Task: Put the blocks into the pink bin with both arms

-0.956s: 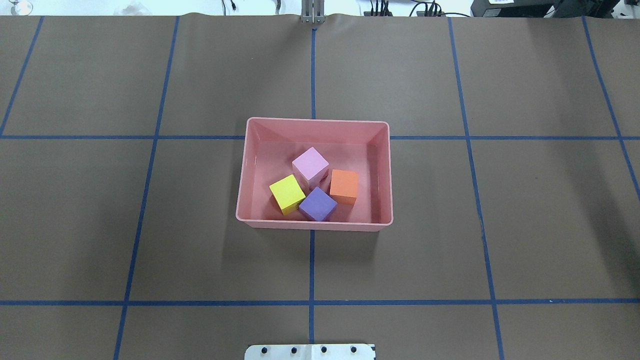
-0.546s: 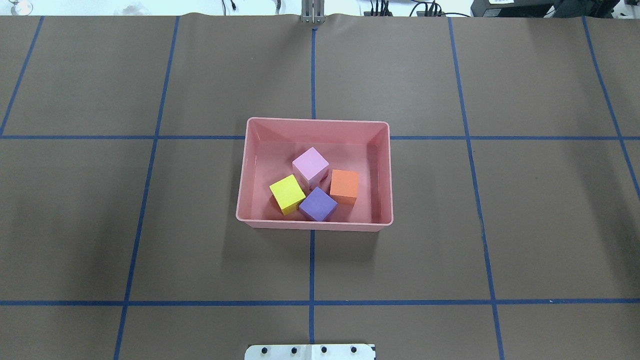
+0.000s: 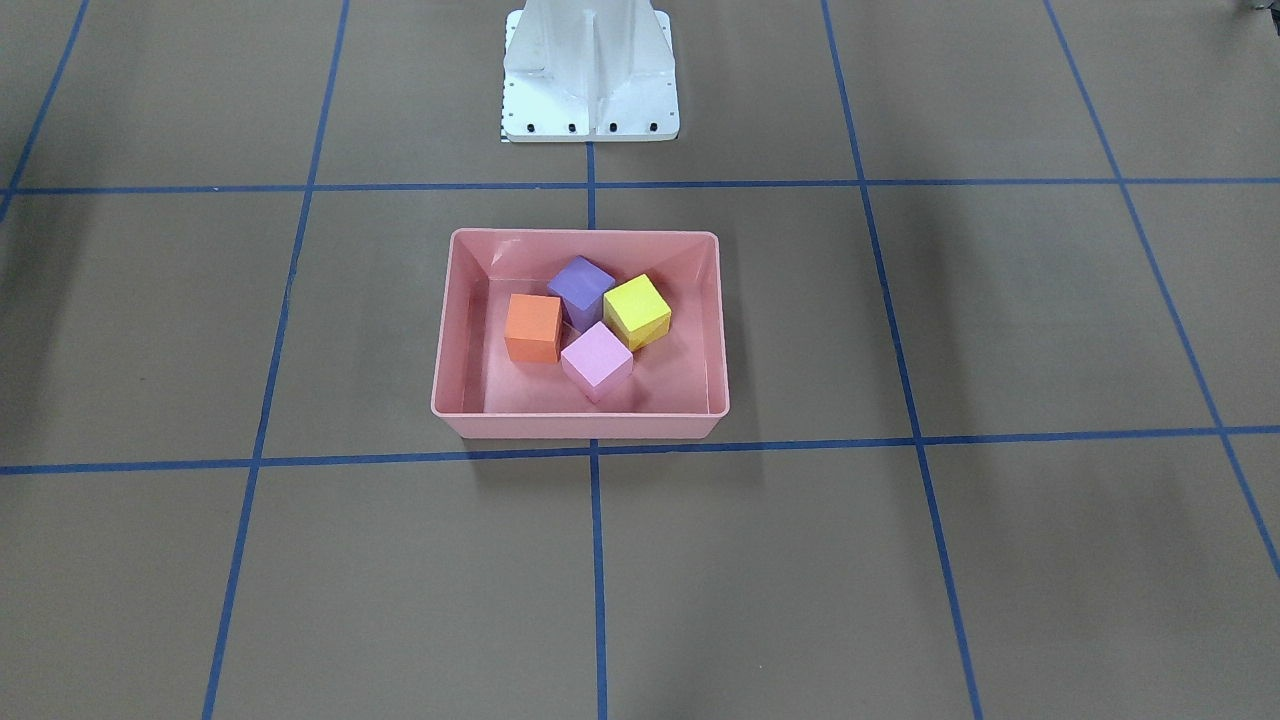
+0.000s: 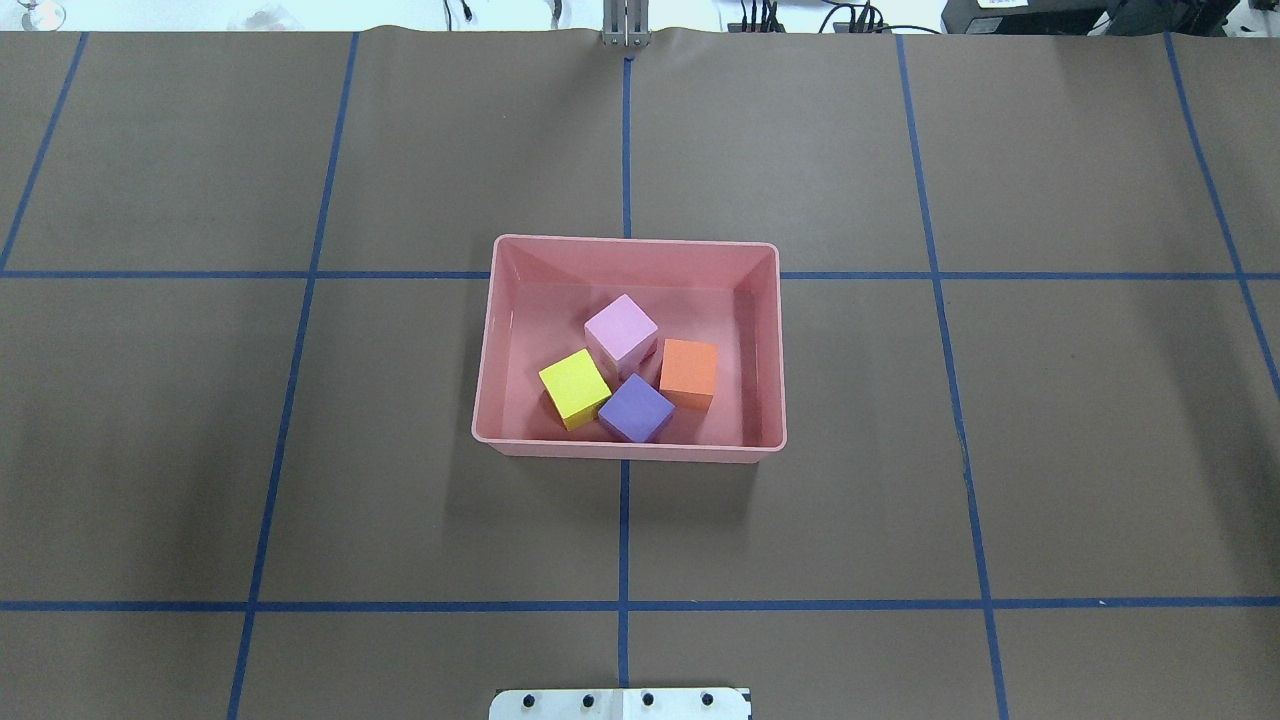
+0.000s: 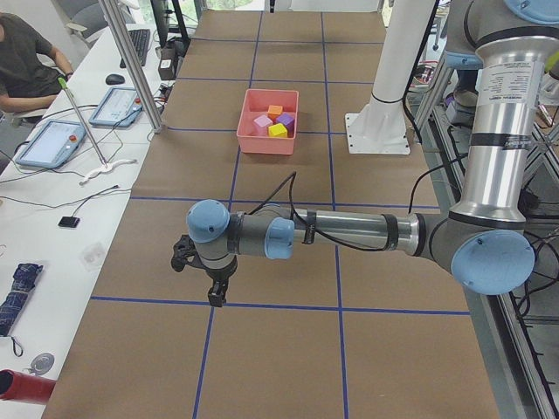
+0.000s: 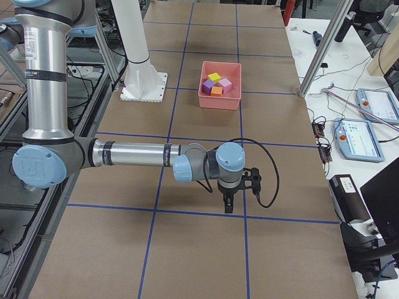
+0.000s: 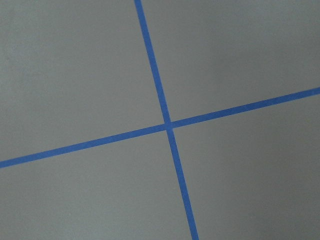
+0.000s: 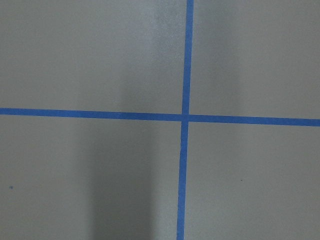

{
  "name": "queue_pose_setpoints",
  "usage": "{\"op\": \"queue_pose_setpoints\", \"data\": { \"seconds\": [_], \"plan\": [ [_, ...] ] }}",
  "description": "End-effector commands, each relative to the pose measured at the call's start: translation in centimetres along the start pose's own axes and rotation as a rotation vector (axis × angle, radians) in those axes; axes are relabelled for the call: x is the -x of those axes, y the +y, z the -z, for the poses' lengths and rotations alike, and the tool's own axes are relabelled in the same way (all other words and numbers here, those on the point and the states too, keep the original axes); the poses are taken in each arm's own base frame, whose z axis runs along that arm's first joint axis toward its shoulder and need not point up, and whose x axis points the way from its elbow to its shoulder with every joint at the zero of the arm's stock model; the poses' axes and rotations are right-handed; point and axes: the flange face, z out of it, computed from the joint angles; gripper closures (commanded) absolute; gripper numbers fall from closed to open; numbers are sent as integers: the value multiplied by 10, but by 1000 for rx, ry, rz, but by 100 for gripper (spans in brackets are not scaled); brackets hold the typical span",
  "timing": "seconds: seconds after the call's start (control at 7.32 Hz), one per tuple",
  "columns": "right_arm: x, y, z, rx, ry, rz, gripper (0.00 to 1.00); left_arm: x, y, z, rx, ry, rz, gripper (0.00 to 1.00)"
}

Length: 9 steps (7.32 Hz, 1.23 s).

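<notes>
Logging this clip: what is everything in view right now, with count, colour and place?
pink bin: one, salmon pink, mid-table.
orange block: one, orange, in the bin, robot's right side.
light pink block: one, pink, in the bin, farthest from the robot.
yellow block: one, yellow, in the bin, robot's left side.
purple block: one, purple, in the bin, nearest the robot.
table: one, brown, with blue tape grid.
pedestal base: one, white, behind the bin.
operator: one, dark shirt, at the side bench.
left arm: one, grey, low over the table's left end.
left hand: one, black, pointing down; opening unclear.
right arm: one, grey, low over the right end.
right hand: one, black, pointing down; opening unclear.
</notes>
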Motion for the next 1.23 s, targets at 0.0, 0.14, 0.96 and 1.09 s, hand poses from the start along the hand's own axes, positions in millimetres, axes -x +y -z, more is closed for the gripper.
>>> {"op": "queue_pose_setpoints", "data": {
  "seconds": [0.0,0.14,0.96,1.09],
  "plan": [
    [25,-36,19,30,1,-57,0,-2,3,3,31,5,53,0],
    [25,-36,18,40,10,-65,0,-2,3,3,34,5,56,0],
    [25,-34,16,46,7,-64,0,-1,38,6,23,-5,56,0],
    [25,-34,16,46,7,-64,0,-2,36,7,20,-6,54,0]
  ]
}}
